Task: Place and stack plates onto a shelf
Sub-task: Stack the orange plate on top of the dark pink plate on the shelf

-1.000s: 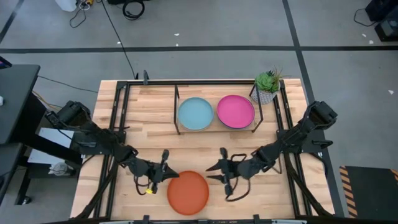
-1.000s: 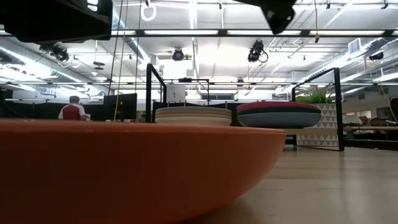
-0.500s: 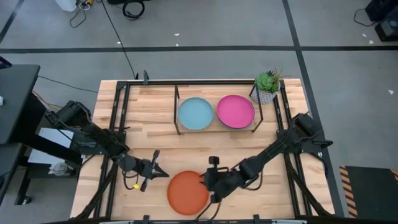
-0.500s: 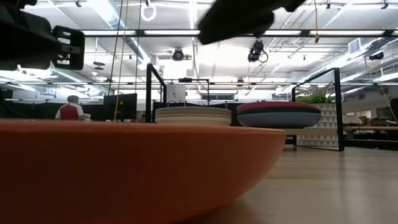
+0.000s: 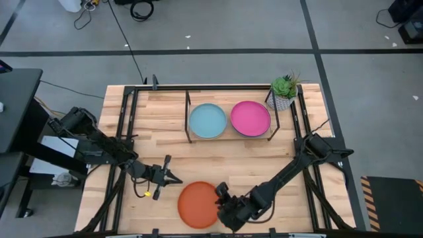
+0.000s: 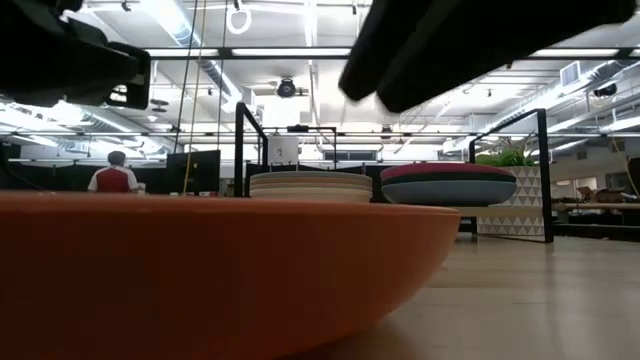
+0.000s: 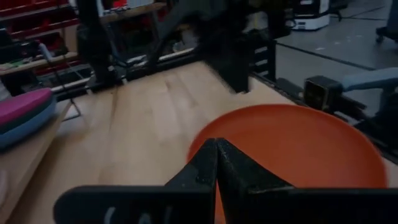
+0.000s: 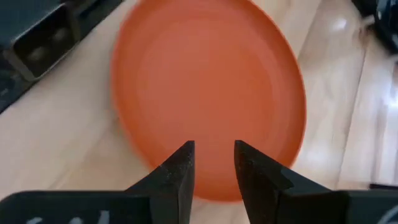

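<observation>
An orange plate lies flat on the table by the near edge and fills the low view. My right gripper hangs open above its right rim, fingers slanting down, the plate showing beyond the tips. My left gripper is shut, just left of the plate and apart from it. On the shelf at the far middle stand two stacks, a light aqua plate topping one and a magenta plate the other.
A small potted plant stands right of the shelf at the far right. Black frame rails run along the table's left and right sides. Bare wood lies between the shelf and the orange plate.
My right gripper has swung from the table's middle toward the near edge and down, rolling as it went, and now hangs over the orange plate's right rim. My left gripper has drawn back a little from the plate toward the left. The plate has not moved.
</observation>
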Controlling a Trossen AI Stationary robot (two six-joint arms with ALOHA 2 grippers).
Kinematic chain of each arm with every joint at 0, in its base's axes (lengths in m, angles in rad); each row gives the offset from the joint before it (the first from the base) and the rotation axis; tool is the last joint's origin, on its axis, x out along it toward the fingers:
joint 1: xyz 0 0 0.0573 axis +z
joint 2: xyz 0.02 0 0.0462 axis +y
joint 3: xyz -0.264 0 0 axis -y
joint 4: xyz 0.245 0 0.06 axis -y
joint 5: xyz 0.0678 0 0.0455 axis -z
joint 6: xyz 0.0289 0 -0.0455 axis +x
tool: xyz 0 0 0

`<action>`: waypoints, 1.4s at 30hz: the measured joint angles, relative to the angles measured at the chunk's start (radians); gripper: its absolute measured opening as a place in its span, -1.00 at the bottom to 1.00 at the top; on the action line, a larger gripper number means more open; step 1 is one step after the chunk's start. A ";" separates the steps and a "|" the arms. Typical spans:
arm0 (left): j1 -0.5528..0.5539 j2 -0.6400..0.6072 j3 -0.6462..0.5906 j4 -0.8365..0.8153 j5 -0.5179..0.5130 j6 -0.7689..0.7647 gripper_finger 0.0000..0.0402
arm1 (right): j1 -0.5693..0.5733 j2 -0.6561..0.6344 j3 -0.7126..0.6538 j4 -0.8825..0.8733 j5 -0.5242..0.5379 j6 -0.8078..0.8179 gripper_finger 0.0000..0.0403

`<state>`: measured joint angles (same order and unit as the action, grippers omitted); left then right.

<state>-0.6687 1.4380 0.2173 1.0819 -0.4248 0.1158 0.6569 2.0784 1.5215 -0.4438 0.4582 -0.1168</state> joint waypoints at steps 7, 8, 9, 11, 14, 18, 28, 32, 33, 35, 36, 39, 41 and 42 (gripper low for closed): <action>0.021 0.000 -0.001 0.004 0.000 -0.007 -0.90 | 0.044 -0.005 0.000 -0.051 0.019 -0.072 -0.18; 0.022 0.000 -0.001 0.001 0.000 -0.007 -0.90 | 0.046 0.002 0.001 -0.042 0.016 -0.071 -0.13; 0.022 0.000 -0.001 0.002 0.000 -0.007 -0.90 | 0.049 0.010 0.001 -0.043 0.015 -0.071 -0.08; 0.022 0.000 -0.001 0.008 0.000 -0.007 -0.90 | 0.055 0.024 -0.001 -0.053 0.016 -0.096 0.01; 0.022 0.000 -0.001 0.008 0.000 -0.008 -0.89 | 0.063 0.034 -0.001 -0.037 0.032 -0.135 0.10; 0.022 0.000 -0.001 0.005 0.000 -0.008 -0.89 | 0.063 0.054 0.000 -0.012 0.021 -0.148 0.12; 0.026 0.000 -0.001 -0.001 0.000 -0.008 -0.89 | 0.044 0.065 -0.032 0.040 0.028 -0.164 -0.15; 0.026 0.000 -0.001 0.005 0.000 -0.008 -0.89 | 0.033 0.065 -0.048 0.048 0.005 -0.164 -0.29; 0.026 0.000 -0.001 0.006 0.000 -0.008 -0.89 | 0.029 0.065 -0.053 0.055 -0.005 -0.166 -0.32; 0.026 0.000 -0.001 0.004 0.000 -0.008 -0.89 | 0.023 0.065 -0.068 0.073 -0.022 -0.172 -0.38; 0.026 0.000 -0.001 0.004 0.000 -0.008 -0.89 | 0.020 0.065 -0.076 0.077 -0.029 -0.175 -0.40; 0.026 0.000 -0.001 0.002 0.000 -0.008 -0.89 | 0.016 0.065 -0.094 0.120 -0.032 -0.187 -0.44; 0.026 0.000 -0.001 -0.002 0.000 -0.008 -0.89 | 0.013 0.065 -0.099 0.130 -0.033 -0.199 -0.47; 0.026 0.000 -0.001 -0.003 0.000 -0.008 -0.89 | 0.013 0.065 -0.101 0.135 -0.033 -0.201 -0.49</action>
<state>-0.6422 1.4384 0.2161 1.0786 -0.4252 0.1074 0.6695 2.1429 1.4207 -0.3091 0.4248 -0.3173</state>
